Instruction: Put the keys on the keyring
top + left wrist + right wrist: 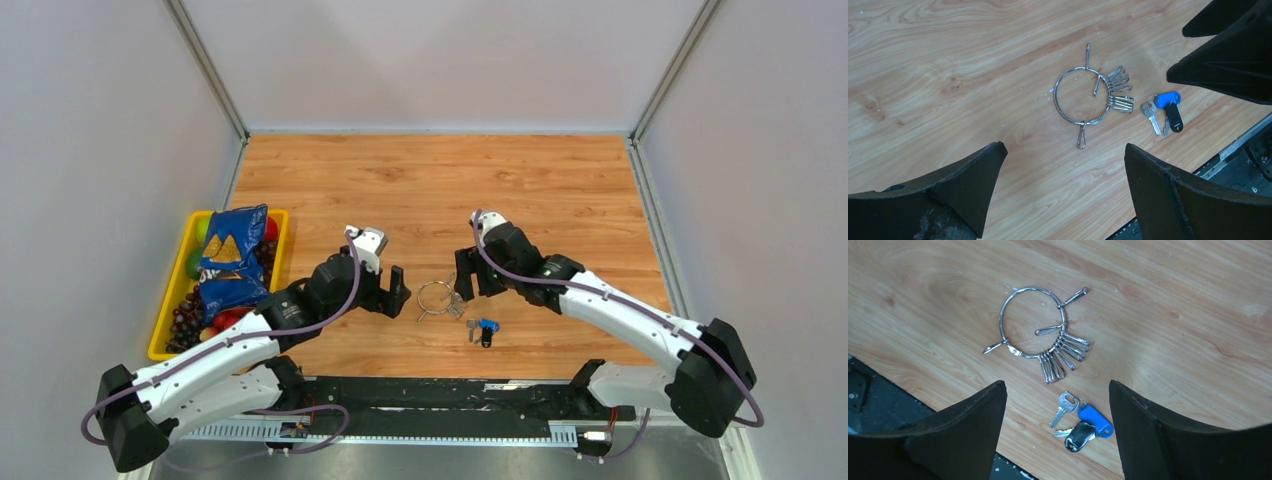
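Two arms, and neither one has anything in it. Our left gripper (398, 290) sits just left of the keyring (437, 297) with its jaws spread wide. Our right gripper (467, 274) hovers just on the other side, jaws also apart and empty. We think they're flanking the ring like that so one can pin it down while the other brings the keys over, but that's only our guess from the setup.

The ring lies flat on the wooden table (430, 180), roughly between the two grippers. It has a fan of little silver clips (1063, 352) bunched along one side and a couple more sticking out elsewhere. The keys (1080, 420) are in one small heap just beside that clip bunch, toward the near edge of the table. There are two silver ones, with a blue tag and a black tag. As far as we can tell they're not touching the ring, so nothing is threaded on yet.

Since the ring is thin wire lying flat on the wood, we expect pinching it cleanly to be the fiddly part. The yellow bin (165, 320) of snacks sits well off to the left, out of the way.
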`<control>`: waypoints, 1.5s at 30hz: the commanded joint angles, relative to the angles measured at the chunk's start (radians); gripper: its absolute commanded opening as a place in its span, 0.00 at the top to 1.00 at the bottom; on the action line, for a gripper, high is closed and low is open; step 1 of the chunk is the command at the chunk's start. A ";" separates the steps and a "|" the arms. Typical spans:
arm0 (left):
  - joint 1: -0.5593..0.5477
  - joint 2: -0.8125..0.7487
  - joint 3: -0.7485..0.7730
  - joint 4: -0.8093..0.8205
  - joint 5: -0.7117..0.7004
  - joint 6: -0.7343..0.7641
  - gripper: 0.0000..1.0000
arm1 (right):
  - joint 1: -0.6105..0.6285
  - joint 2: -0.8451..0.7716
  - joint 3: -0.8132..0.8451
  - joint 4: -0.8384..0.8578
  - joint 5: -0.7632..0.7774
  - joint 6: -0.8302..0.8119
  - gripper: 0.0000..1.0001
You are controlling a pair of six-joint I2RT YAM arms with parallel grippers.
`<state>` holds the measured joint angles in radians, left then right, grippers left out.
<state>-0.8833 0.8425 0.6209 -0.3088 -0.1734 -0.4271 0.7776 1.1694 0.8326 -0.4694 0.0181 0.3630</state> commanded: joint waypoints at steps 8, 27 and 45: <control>-0.001 -0.086 -0.054 -0.003 0.017 -0.055 0.00 | 0.172 0.182 0.049 0.044 0.110 0.013 0.32; 0.000 -0.199 -0.084 -0.055 -0.010 -0.090 0.00 | 0.319 0.380 0.122 0.069 0.196 0.034 0.77; -0.001 -0.222 -0.085 -0.062 -0.015 -0.088 0.00 | 0.286 0.251 0.065 -0.024 0.336 0.137 0.67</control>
<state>-0.8833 0.6216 0.5320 -0.3859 -0.1886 -0.5110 1.0988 1.4704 0.8967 -0.4721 0.2916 0.4553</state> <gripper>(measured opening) 1.000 0.319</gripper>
